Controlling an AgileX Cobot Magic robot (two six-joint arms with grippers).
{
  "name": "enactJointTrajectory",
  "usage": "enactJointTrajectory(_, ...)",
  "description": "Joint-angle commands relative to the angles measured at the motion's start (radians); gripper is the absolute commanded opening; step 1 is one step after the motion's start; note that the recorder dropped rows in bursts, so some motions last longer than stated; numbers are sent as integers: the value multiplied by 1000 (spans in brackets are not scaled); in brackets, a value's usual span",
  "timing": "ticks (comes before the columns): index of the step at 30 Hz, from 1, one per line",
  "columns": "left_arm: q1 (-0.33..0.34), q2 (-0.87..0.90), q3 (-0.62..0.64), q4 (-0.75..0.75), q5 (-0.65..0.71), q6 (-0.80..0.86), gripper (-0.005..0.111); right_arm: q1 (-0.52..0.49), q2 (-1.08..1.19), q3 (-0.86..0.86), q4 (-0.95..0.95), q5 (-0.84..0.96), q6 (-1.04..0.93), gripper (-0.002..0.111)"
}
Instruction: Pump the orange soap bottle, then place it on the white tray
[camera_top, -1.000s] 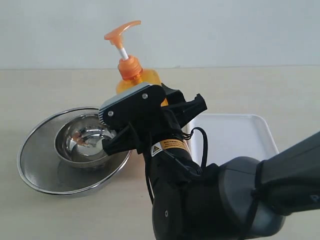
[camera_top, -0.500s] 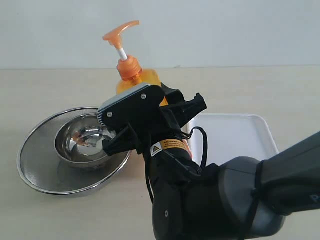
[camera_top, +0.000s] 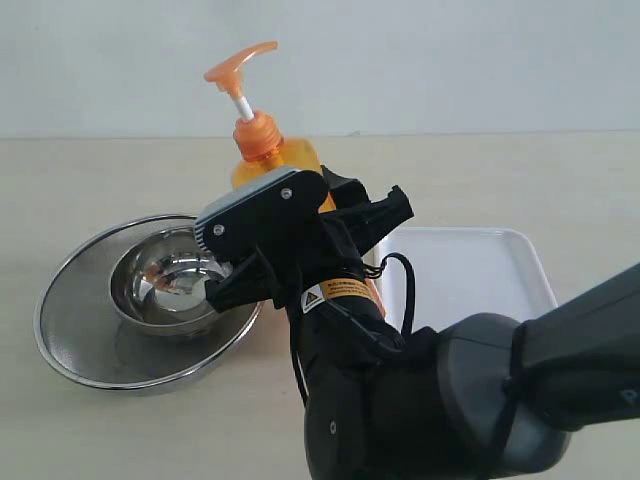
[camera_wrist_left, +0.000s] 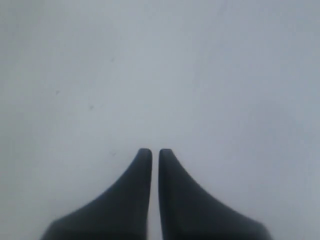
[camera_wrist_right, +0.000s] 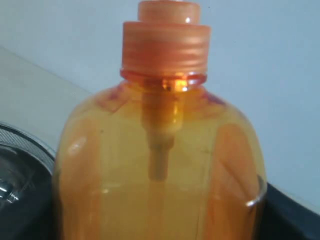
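A pale beige table (camera_top: 100, 430) carries everything. On its left side sits a wide steel bowl (camera_top: 88, 345), with a smaller steel bowl (camera_top: 172, 285) nested inside it. To the right, apart from the bowls, a white tray (camera_top: 470, 275) lies flat on the top. The orange soap bottle (camera_top: 285, 158) rises between them. Its base is hidden, so whether it rests on the table cannot be told.
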Motion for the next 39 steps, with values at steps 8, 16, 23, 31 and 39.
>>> enactJointTrajectory(8, 2, 403, -483, 730, 119, -687, 5, -2, -14, -3, -45, -79, -10, 0)
enactJointTrajectory(16, 2, 969, -969, 1515, -454, -1363, 5, -2, -14, -3, -47, -79, -12, 0)
enactJointTrajectory(23, -2, 1335, -1223, 1515, -768, -1348, 5, -2, -14, -3, -51, -79, -15, 0)
enactJointTrajectory(31, -118, 1511, -1321, 1515, -768, -1348, 5, -2, -14, -3, -51, -79, -49, 0)
enactJointTrajectory(39, -242, 1612, -1383, 1515, -768, -1332, 5, -2, -14, -3, -43, -79, -67, 0)
